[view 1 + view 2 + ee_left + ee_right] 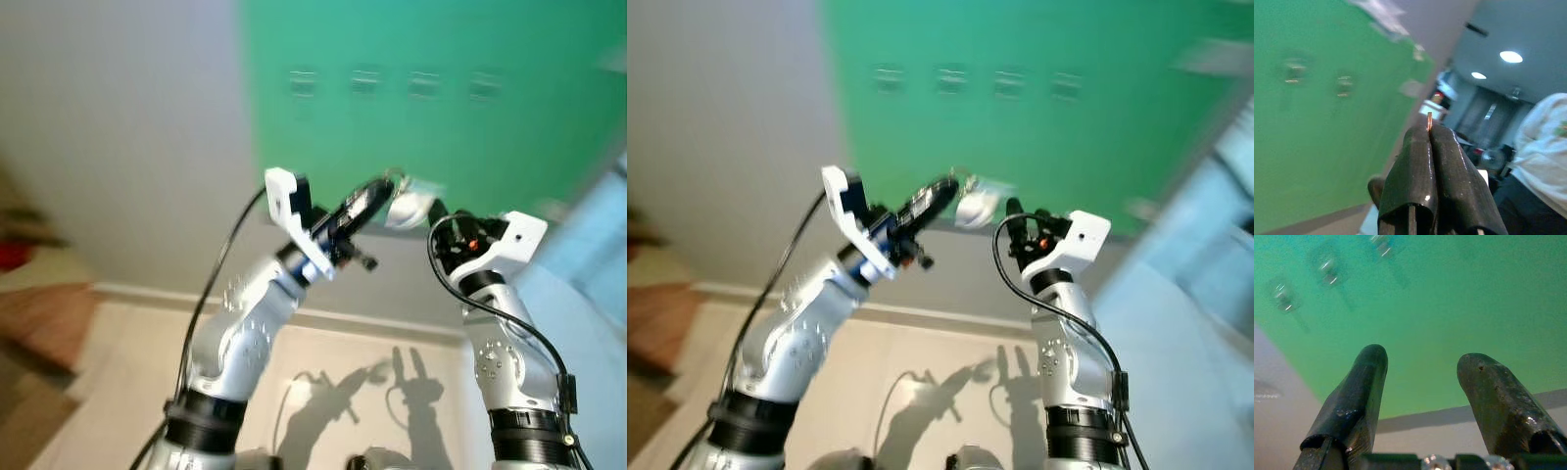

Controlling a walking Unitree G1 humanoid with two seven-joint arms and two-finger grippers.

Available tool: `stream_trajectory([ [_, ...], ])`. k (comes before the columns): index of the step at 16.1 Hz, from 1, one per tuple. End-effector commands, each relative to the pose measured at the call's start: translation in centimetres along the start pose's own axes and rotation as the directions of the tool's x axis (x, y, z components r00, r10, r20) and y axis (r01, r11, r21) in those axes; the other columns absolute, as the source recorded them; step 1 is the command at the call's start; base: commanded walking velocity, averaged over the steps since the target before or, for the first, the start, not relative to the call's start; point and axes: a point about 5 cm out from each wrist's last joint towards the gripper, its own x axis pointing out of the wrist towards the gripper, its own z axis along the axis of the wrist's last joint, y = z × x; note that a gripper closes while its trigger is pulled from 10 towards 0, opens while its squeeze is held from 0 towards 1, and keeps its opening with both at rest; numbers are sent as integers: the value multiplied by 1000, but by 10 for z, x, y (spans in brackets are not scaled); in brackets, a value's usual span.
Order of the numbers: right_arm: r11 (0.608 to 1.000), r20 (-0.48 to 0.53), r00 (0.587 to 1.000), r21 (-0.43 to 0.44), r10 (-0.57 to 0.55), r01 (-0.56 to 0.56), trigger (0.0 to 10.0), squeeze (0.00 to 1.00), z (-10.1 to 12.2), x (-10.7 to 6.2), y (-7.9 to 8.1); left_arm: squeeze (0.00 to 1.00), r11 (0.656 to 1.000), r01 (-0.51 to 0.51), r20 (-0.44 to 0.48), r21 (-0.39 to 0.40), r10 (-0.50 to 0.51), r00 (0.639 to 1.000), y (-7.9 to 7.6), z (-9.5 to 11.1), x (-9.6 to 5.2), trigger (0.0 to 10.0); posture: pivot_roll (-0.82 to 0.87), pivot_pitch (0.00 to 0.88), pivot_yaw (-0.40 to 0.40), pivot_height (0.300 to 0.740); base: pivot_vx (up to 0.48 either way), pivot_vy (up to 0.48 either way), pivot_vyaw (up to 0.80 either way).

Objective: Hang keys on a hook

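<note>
Left wrist view shows my left gripper [1429,134] pinched tight, its two smooth black fingers [1410,171] pressed flat together with only a thin coppery sliver of the key ring [1429,121] poking out past the tips. So the keys [407,204] are in that gripper. In the head views they hang as a pale, blurred silvery clump just off its tip, held up in front of the green panel [441,117], below the hooks and near the panel's lower edge.

The grip on the ring's edge makes sense to me: it leaves the loop free to slip over a hook, I judge, though such a thin hold could twist or slip.

The hooks [364,82] sit in a row of four, high on the panel, small and metallic with a dull shine, too blurred to read their shape. The panel looks matte and flat; grey wall runs to its left and below it.

My right gripper [1422,367] has its fingers spread wide with nothing between them, raised just right of the keys and aimed at the panel, probably ready to steady the clump. Its rubbery fingers [1359,391] look scuffed and glossy in patches.

A person in a pale top [1547,147] stands off behind the left gripper.
</note>
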Motion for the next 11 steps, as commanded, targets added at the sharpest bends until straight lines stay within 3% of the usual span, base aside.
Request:
stream_trajectory([
  [1, 1000, -16, 1000, -6, 18, -18, 10000, 0, -3, 1, 8, 0, 1000, -16, 8, 9, 16, 1000, 5, 5, -5, 10000, -3, 84, 5, 740, 262, 0, 0],
  [6, 999, -33, 999, -14, 30, -30, 10000, 0, -4, 2, 11, 0, 1000, -3, 26, 6, 3, 1000, 2, 9, -1, 10000, -10, 79, 7, 740, 305, 0, -160],
  [8, 999, -11, 998, -7, 54, -54, 10000, 0, -2, 1, 14, 0, 1000, 9, 27, 1, -9, 1000, 0, 10, 0, 10000, -11, 76, 9, 740, 311, 0, -800],
  [10, 995, -7, 996, -54, 87, -87, 10000, 0, -1, 0, 14, 0, 1000, 23, 36, -2, -22, 999, -2, 12, 2, 10000, -10, 73, 11, 740, 307, 0, 0],
  [11, 991, -23, 992, -64, 120, -121, 10000, 0, -3, -3, 16, 0, 1000, 24, 38, -2, -24, 999, -2, 13, 2, 10000, -10, 75, 13, 740, 311, 0, 794],
])
